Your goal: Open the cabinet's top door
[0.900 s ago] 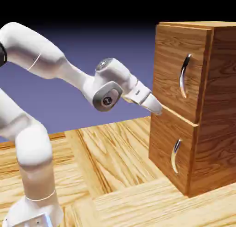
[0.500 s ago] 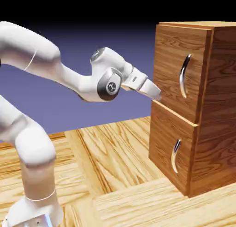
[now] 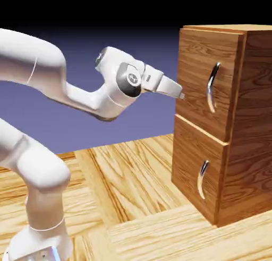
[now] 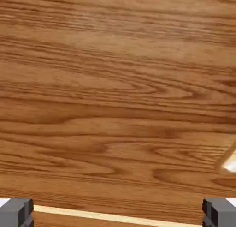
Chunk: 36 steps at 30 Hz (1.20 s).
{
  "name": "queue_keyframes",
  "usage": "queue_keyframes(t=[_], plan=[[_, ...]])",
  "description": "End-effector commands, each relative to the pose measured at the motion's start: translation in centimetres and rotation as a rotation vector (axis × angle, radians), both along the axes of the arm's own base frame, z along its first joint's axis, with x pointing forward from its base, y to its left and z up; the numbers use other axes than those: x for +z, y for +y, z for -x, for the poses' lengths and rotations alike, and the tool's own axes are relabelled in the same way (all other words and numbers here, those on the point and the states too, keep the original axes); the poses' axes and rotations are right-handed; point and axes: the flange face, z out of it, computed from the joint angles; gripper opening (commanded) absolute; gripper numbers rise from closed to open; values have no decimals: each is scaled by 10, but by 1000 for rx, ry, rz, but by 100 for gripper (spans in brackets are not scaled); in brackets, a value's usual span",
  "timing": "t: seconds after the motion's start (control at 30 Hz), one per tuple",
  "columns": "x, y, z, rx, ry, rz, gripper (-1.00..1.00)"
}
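The claw [image 3: 181, 95], spread wide and empty, sits just beside the cabinet's [image 3: 249, 122] top door [image 3: 199, 85].

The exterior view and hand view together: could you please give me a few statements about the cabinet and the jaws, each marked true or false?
1. The gripper holds the top door's handle. False: its open jaws are empty, short of the handle.
2. The cabinet has two stacked doors. True.
3. The top door stands wide open. False: it looks shut.
4. Wood grain fills most of the hand view. True.
5. The lower handle is the longer one. False: it is shorter.
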Motion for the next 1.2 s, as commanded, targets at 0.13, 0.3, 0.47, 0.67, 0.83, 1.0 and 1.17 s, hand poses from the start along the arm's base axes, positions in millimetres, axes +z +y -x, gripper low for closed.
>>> queue_keyframes(t=[0.13,0.3,0.47,0.67,0.83,1.0,1.17], plan=[[6,-7,4,-3,-65,-4,0],[8,-17,6,-7,-131,-13,0],[8,-29,5,-9,-198,-27,0],[4,-48,2,-9,-277,-49,0],[-3,-65,-4,-5,-342,-71,0],[-12,-84,-12,4,-403,-96,0],[-24,-103,-23,19,-460,-124,0]])
